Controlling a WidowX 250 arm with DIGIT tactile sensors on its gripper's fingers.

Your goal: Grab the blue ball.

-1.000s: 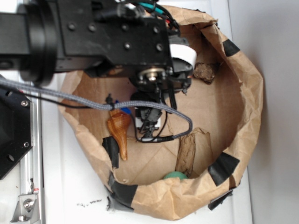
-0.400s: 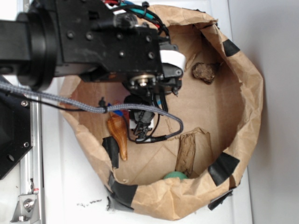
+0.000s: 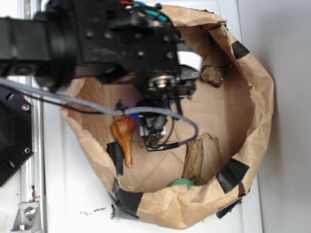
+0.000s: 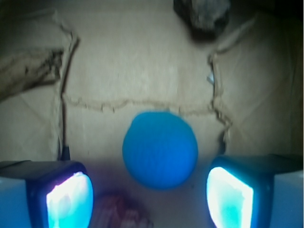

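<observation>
The blue ball (image 4: pixel 160 149) lies on the brown paper floor in the wrist view, round and teal-blue. My gripper (image 4: pixel 149 197) is open, and its two glowing pads (image 4: pixel 66 197) stand wide apart on either side. The ball sits just ahead of the gap between them and touches neither pad. In the exterior view the black arm covers the ball, apart from a blue sliver (image 3: pixel 135 116) beside the orange shell (image 3: pixel 124 138). There the gripper (image 3: pixel 153 127) points down into the paper ring.
A crumpled brown paper wall (image 3: pixel 252 97) rings the work area. Inside lie a dark rock (image 3: pixel 213 74) (image 4: pixel 202 14), a strip of bark (image 3: pixel 194 158) (image 4: pixel 28 71) and a green ball (image 3: pixel 182 183) against the near wall. A grey cable (image 3: pixel 97 104) loops under the arm.
The arm's wrist swung a little to the left and then back to the right. The shell, bark, rock and green ball have stayed where they were.
</observation>
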